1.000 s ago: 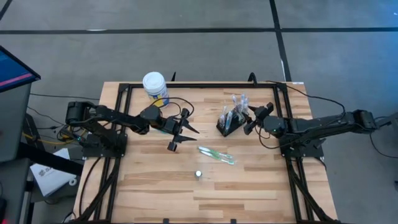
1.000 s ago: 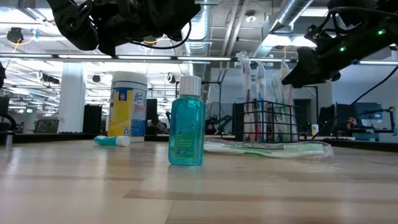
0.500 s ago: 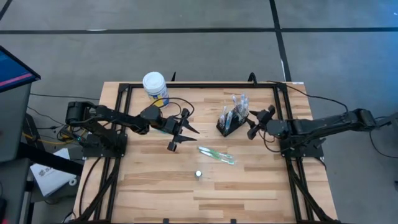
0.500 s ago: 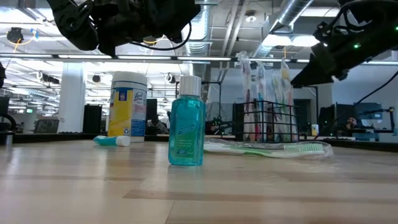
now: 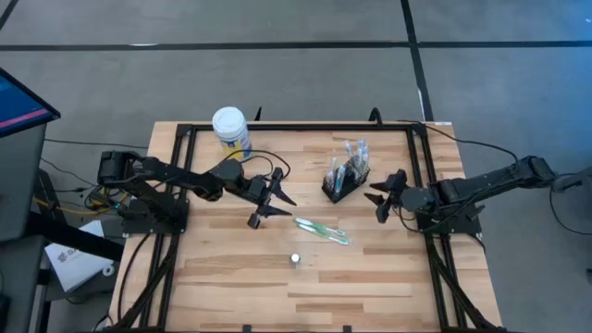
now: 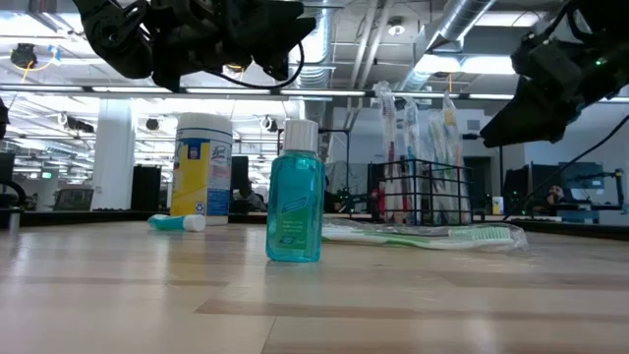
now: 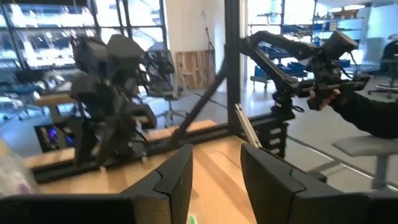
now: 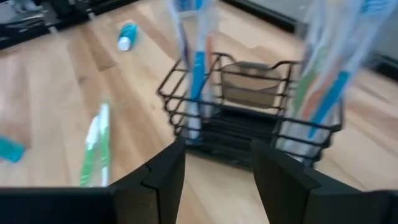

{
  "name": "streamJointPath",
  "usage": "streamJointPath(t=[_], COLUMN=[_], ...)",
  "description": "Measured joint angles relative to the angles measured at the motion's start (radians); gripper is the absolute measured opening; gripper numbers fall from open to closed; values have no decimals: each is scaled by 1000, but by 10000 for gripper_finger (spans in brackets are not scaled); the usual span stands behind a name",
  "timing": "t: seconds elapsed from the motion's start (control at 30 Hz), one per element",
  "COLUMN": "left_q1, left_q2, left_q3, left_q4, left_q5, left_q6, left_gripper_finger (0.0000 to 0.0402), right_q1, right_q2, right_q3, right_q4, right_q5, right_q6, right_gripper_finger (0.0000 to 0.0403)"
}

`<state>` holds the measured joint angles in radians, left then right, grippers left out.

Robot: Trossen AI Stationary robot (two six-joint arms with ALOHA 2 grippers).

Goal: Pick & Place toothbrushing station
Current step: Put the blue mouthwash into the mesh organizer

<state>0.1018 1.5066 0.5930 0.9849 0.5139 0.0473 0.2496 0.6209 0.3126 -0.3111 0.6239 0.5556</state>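
Right Gripper Near Holder; Set Partly Stowed

Moved since the earlier frames: the right gripper (image 5: 384,201), formerly just beside the wire-mesh holder (image 5: 344,180), is now placed further toward the bottom of the high view, apart from the holder. Its jaws are seen spread and empty in the right wrist view, the holder framed between them.

Left gripper (image 5: 268,197): held left of centre in the high view, above the bench (image 5: 370,277); jaws parted, nothing gripped. It is slightly shifted from a second ago.

Holder: stood upright at upper centre-right of the high view, with several wrapped toothbrushes (image 6: 418,138) stowed upright in its compartments, blue and orange handles visible.

Green toothbrush (image 5: 322,229): laid flat in clear wrapping at the centre, not yet stowed; probably next to be collected.

Teal tube (image 6: 177,222): laid on its side at left in the low view, near the jar.

Teal bottle (image 6: 295,192): upright, white cap, foreground of the low view; label print too small to read.

Yellow-and-blue jar (image 5: 230,131): white lid, upper left of the bench; a label is present, wording not legible.
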Motion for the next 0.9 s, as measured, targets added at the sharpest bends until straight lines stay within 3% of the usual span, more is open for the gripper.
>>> streamJointPath(t=[0.23,0.47,0.67,0.9], left_q1=[-13,5,-12,-34], left_q2=[-2,-115,-276,-357], left_q3=[0,-1,0,0], left_q4=[-158,-515,-896,-1167], left_q5=[7,-33,-366,-720], left_q6=[-2,50,144,139], left_gripper_finger=[129,129,129,129], right_q1=[81,154,171,169], right_q2=[35,105,150,161], right_q3=[0,0,0,0], right_q4=[43,114,161,184], right_q5=[-2,-1,2,2], right_q6=[55,66,66,65], right_gripper_finger=[164,163,156,146])
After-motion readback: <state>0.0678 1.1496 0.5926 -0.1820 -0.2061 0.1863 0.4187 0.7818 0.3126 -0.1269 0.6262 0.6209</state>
